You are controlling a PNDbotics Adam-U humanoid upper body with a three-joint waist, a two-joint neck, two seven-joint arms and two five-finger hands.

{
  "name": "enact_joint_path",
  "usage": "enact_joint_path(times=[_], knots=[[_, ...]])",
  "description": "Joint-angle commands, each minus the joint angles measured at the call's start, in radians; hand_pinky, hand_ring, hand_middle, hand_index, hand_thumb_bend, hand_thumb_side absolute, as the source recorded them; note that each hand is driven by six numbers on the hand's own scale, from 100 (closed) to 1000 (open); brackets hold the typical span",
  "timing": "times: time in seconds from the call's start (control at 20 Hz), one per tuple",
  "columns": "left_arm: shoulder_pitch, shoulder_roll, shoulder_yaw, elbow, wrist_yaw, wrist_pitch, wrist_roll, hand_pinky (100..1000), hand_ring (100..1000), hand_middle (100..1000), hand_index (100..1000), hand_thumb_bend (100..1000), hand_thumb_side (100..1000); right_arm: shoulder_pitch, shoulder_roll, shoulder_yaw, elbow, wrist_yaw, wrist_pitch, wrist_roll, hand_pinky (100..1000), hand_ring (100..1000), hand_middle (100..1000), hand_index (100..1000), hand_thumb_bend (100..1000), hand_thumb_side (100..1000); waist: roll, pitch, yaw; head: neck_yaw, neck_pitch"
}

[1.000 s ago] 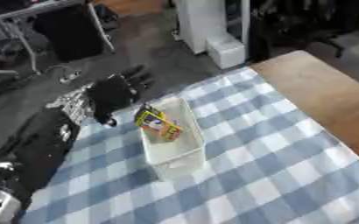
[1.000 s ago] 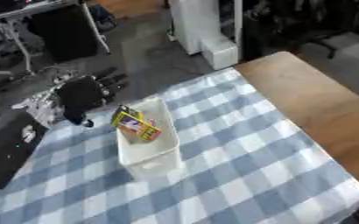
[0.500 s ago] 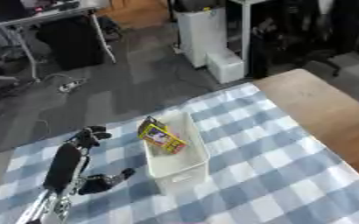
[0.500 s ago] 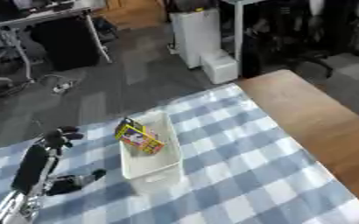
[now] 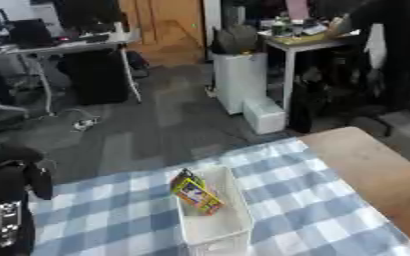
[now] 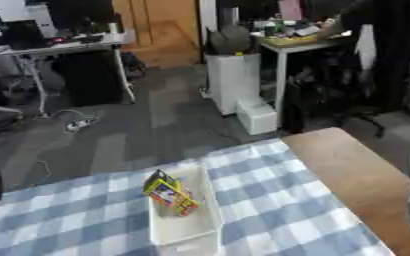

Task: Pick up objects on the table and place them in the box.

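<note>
1. The white box (image 5: 213, 220) stood near the worktop's (image 5: 313, 200) middle, toward 6 o'clock in the view, on blue-and-white checked cloth.
2. A yellow packet (image 5: 196, 194) leaned on the box's 9 o'clock wall, probably because it was dropped in rather than laid flat.
3. Its print was colourful, but no writing could be read.
4. The left robot hand (image 5: 16, 172) hung at 8 o'clock; whether its fingers were spread, I cannot tell.
5. Part of the right robot hand was in view at the right edge.

The left hand (image 5: 12, 172), which a second ago hung over the table's left edge beside the box (image 5: 210, 220), has drawn back to the table's near left corner. The camera has tilted up.
</note>
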Motion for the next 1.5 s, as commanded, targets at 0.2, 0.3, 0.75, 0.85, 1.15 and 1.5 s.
enact_joint_path(times=[0.2,0.3,0.75,0.85,1.15,1.5], knots=[[-0.012,0.025,-0.007,-0.112,0.053,-0.053,-0.026,100,228,434,545,448,594,-0.010,-0.018,0.008,-0.013,-0.033,-0.001,0.067,500,472,468,592,100,1000,-0.009,-0.006,0.012,0.007,-0.048],[-0.011,0.026,-0.012,-0.138,0.056,-0.071,-0.026,100,238,436,543,450,593,-0.010,-0.017,0.012,-0.013,-0.044,-0.001,0.085,501,471,467,592,100,1000,-0.008,-0.004,0.015,0.002,-0.059],[-0.003,0.024,-0.024,-0.150,0.067,-0.086,-0.039,101,238,439,545,443,592,-0.015,-0.022,0.003,-0.013,-0.081,-0.001,0.114,499,474,469,592,100,1000,-0.005,0.001,0.020,-0.107,-0.101],[0.000,0.026,-0.025,-0.146,0.070,-0.088,-0.041,100,235,439,546,444,592,-0.021,-0.025,-0.011,-0.013,-0.089,-0.001,0.100,499,475,469,592,100,1000,-0.005,0.002,0.018,-0.164,-0.111],[-0.008,0.022,-0.024,-0.145,0.065,-0.093,-0.046,112,244,441,545,439,594,-0.026,-0.034,-0.029,-0.013,-0.094,-0.001,0.077,498,477,469,592,100,1000,-0.008,0.000,0.026,-0.255,-0.119],[-0.005,0.025,-0.022,-0.140,0.059,-0.096,-0.043,115,244,442,545,440,593,-0.026,-0.031,-0.025,-0.013,-0.087,-0.001,0.072,499,476,469,592,100,1000,-0.008,-0.003,0.019,-0.210,-0.041]])
